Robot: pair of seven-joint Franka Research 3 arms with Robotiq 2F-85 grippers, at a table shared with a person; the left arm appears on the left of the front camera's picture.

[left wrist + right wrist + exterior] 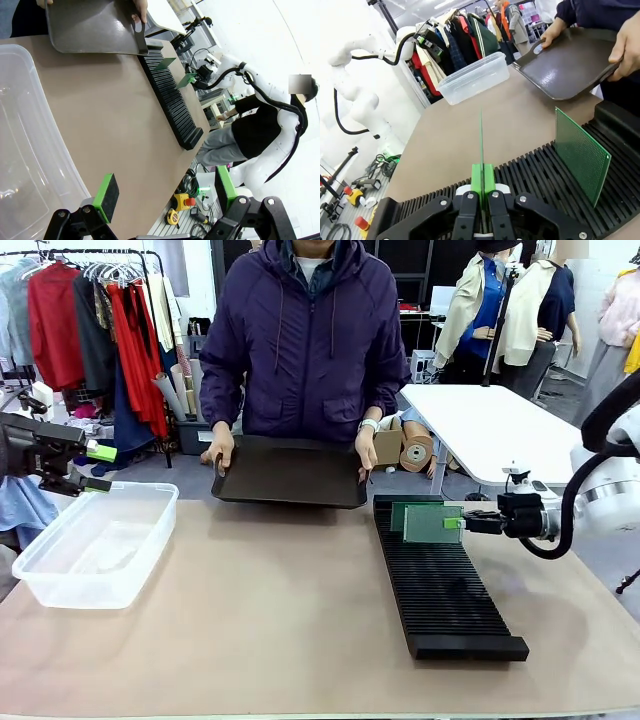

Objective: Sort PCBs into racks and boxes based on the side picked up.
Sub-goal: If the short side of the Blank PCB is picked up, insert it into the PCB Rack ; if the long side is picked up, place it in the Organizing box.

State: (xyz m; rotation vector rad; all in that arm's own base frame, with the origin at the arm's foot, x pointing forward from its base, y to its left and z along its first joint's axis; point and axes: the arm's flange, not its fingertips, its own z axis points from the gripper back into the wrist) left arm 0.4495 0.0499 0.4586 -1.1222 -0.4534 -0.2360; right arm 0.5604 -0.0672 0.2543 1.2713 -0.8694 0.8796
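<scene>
My right gripper (466, 523) is shut on a green PCB (432, 524), holding it upright just above the far end of the long black slotted rack (440, 580). In the right wrist view this PCB (481, 142) appears edge-on between the green pads (477, 181). A second PCB (581, 155) stands upright in a rack slot closer to the person. My left gripper (95, 467) hangs open and holds nothing, above the far left corner of the clear plastic box (95, 540). The box looks empty.
At the far edge, the person holds a dark brown flat tray (290, 472) tilted in both hands, next to the rack's far end. Bare tan tabletop (260, 610) lies between box and rack. A white table (490, 430) stands behind on the right.
</scene>
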